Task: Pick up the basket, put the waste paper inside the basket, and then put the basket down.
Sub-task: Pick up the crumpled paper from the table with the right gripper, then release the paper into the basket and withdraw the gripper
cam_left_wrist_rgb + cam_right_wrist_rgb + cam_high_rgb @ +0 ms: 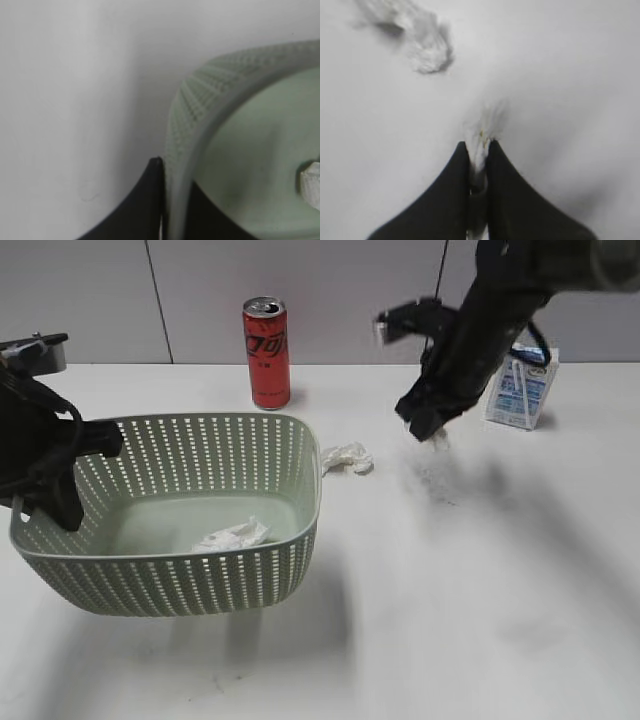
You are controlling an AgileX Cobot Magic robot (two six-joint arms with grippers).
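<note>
The sage-green slotted basket (pixel 200 570) is held tilted above the table at the left. My left gripper (pixel 60 480) is shut on its left wall, which shows pinched between the jaws (pixel 175 200) in the left wrist view. One wad of waste paper (pixel 232 535) lies inside the basket, and its edge shows in the left wrist view (pixel 312 185). A second wad (pixel 347 457) lies on the table by the basket's right rim, blurred in the right wrist view (pixel 427 50). My right gripper (pixel 428 430) is shut on a third wad (pixel 482 132), lifted above the table.
A red drink can (pixel 267 352) stands at the back behind the basket. A blue-and-white drink carton (pixel 522 385) stands at the back right, behind my right arm. The white table (pixel 480 580) runs to the front right.
</note>
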